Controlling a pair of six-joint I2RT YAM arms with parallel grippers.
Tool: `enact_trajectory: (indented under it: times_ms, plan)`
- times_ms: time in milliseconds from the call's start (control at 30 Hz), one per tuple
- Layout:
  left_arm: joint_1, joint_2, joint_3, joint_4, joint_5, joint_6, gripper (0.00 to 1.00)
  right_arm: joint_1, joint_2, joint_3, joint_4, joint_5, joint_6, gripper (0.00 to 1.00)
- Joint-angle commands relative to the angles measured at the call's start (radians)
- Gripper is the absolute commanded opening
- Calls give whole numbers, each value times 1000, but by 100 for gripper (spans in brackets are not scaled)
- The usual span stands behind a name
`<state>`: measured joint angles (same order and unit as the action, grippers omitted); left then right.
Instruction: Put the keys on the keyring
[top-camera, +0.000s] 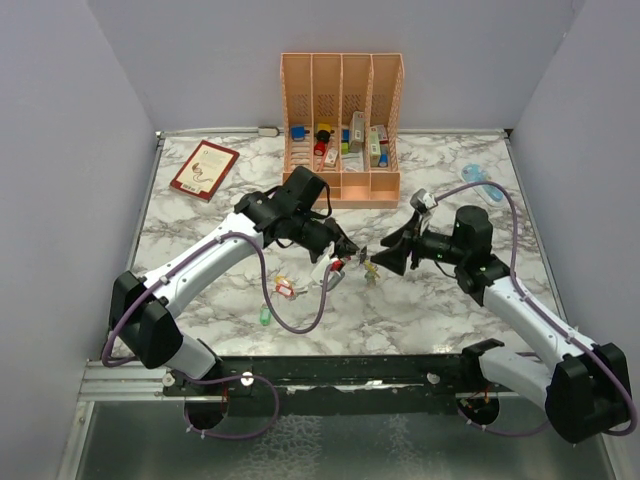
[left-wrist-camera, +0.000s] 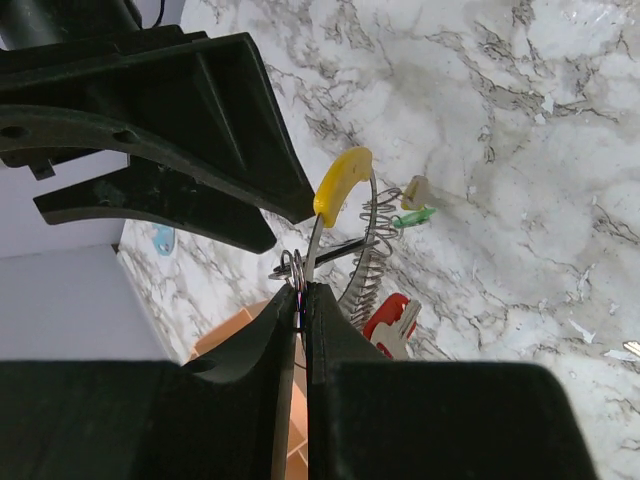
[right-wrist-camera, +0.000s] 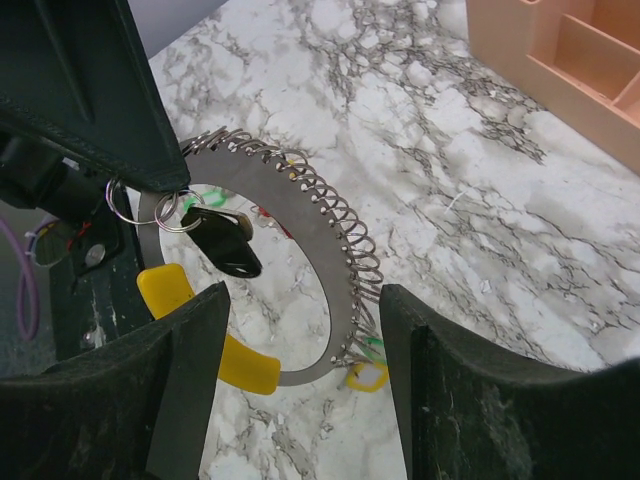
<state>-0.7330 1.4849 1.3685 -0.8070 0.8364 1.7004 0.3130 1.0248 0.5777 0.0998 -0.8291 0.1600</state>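
Two black-and-white robot arms meet above a white marble tabletop (top-camera: 420, 310), just in front of a peach plastic slotted organizer (top-camera: 345, 188) at the far edge.

Lifted off the surface, directly in front of the organizer, is the large silvery metal keyring (right-wrist-camera: 300, 205). It is a flat band bent into a loop, edged with a wire coil (right-wrist-camera: 345, 245). The left gripper (left-wrist-camera: 302, 290) has its fingers pressed together, clamped on the thin edge of the keyring beside a curved yellow plastic piece (left-wrist-camera: 343, 182).

Two small silvery split rings (right-wrist-camera: 150, 208) hang close to that grip, with a black key-shaped tag (right-wrist-camera: 225, 245) dangling from them. Whether they are threaded onto the band cannot be told. A red tag (left-wrist-camera: 388, 315) shows near the coil and lies loose on the tabletop beyond the ring.

The right gripper (right-wrist-camera: 305, 300) faces the loop from the opposite side, fingers apart and holding nothing. The lower curve of the band lies in the gap ahead of them.

Small silvery keys with red and yellow tags (top-camera: 285, 288) lie loose on the tabletop, in front of the organizer and to its left.

The step in hand looks like threading: one arm steadies the ring while the other works on it. Next, the right gripper probably has to close on the ring's free end to open it, or fetch a loose key. Either move calls for fine alignment with a thin, springy band.
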Motion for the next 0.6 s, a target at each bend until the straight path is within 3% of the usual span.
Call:
enact_trajectory:
  times_ms: [0, 567]
  plan:
    - [4, -17, 35, -43, 83, 10, 0, 25, 23, -16, 118, -79, 9, 63]
    - [4, 9, 55, -64, 120, 26, 0, 105, 93, -25, 280, -160, 54, 63]
